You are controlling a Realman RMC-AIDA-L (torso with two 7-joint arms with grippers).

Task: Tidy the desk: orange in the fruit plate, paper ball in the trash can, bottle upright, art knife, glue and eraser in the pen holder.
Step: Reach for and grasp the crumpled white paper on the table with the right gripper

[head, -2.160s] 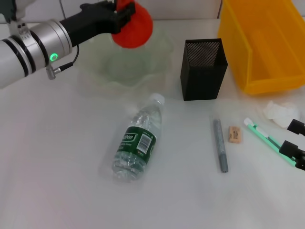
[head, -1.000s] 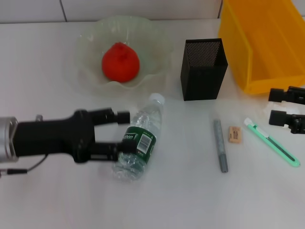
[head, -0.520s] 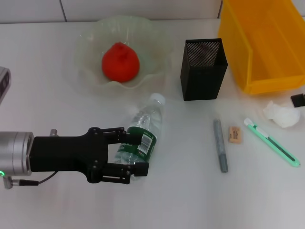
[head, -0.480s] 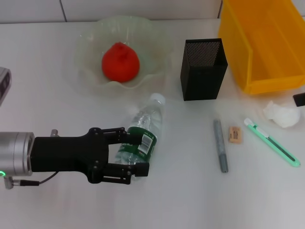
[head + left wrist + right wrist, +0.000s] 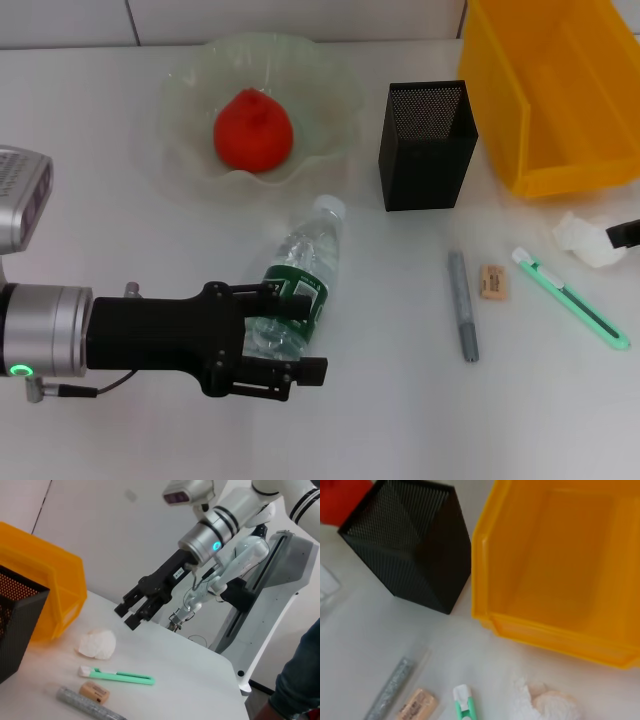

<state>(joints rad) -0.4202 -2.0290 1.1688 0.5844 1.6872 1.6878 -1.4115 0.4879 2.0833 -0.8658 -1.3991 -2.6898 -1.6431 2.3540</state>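
Small clear plastic water bottle with dark green label (image 5: 296, 303): lying on its side at lower centre of the white desk (image 5: 400, 420), white cap toward the pale green wavy fruit plate (image 5: 190, 90).
Left gripper (image 5: 292, 332), lower left, fingers astride the bottle's lower body, open, not clamping it. To stand it well: lift, swing the cap upward, set the base flat before letting go. Right gripper (image 5: 134, 612) hangs spread above the white crumpled paper ball (image 5: 587, 240) at right edge.

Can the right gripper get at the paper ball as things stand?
Probably yes: the right gripper hangs open just above the paper ball, which lies uncovered beside the trash can, with nothing between them.
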